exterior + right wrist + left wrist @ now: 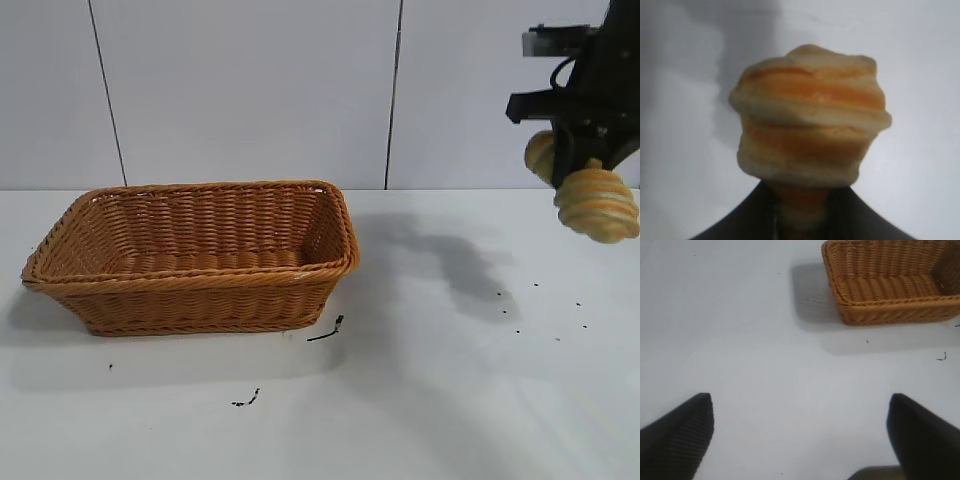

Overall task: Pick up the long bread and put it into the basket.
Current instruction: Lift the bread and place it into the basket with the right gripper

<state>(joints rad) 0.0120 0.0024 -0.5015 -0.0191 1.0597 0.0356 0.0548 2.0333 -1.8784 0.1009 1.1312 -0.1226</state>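
The long bread [597,203], a tan loaf with orange-brown stripes, hangs in the air at the far right, well above the table. My right gripper [578,160] is shut on its middle, so both ends stick out past the black fingers. In the right wrist view the long bread [810,125] fills the centre, end on, pinched between the dark fingers [740,220]. The wicker basket [60,258] stands on the table at the left and holds nothing. It is far from the loaf. My left gripper [800,435] is open over bare table, with the basket [880,312] beyond it.
The white table [450,400] carries a few small black scraps, one [326,333] by the basket's near right corner and another [246,400] nearer the front. A white panelled wall [250,90] closes the back.
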